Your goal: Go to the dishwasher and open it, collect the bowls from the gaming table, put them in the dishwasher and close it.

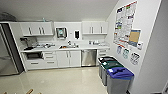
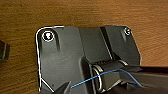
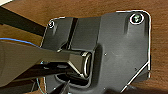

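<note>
White cabinets and a long countertop line the far wall of a small kitchenette, and the dishwasher, its steel door closed, sits under that counter at about twelve o'clock from the camera, between white cupboard doors and a narrow stack of drawers. Both wrist views look down past the robot's own dark plates onto a brown wood-grain surface, and I cannot tell whether either claw is apart or together. Three lidded bins stand in a row along the right wall at about one o'clock, the nearest with a blue lid, their contents hidden.
</note>
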